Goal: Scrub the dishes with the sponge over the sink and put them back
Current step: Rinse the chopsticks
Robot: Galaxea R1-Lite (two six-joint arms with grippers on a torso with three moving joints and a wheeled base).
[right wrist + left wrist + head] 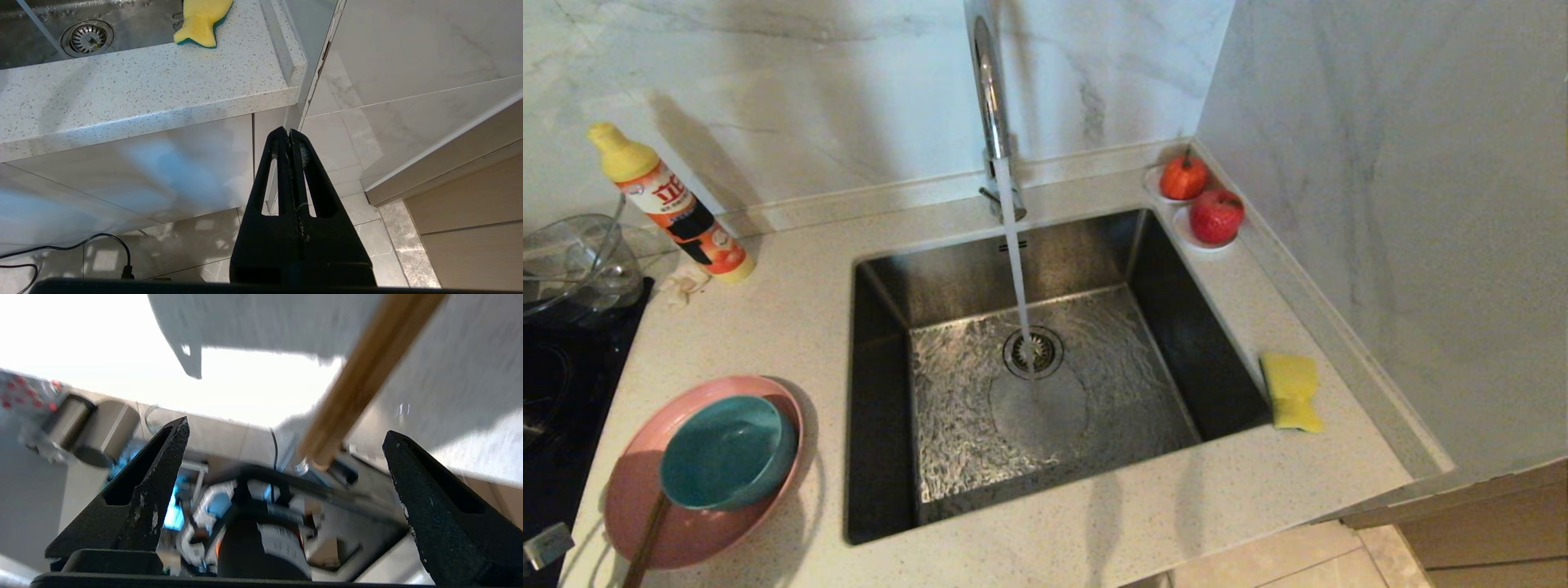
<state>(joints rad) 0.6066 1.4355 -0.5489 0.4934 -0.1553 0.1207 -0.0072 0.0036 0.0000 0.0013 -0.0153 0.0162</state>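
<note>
Water pours from the tap [990, 98] into the sink [1029, 367], right by the drain. Left of the sink, the bowl [727, 451] sits in the plate [645, 506]. The sponge [1292, 390] lies on the counter [792, 318] touching the sink's right rim. Left gripper [286, 457] gapes wide, empty, a wooden stick [363, 375] between its fingers. Right gripper [290, 136], pinched together, hangs below the sink's counter edge.
</note>
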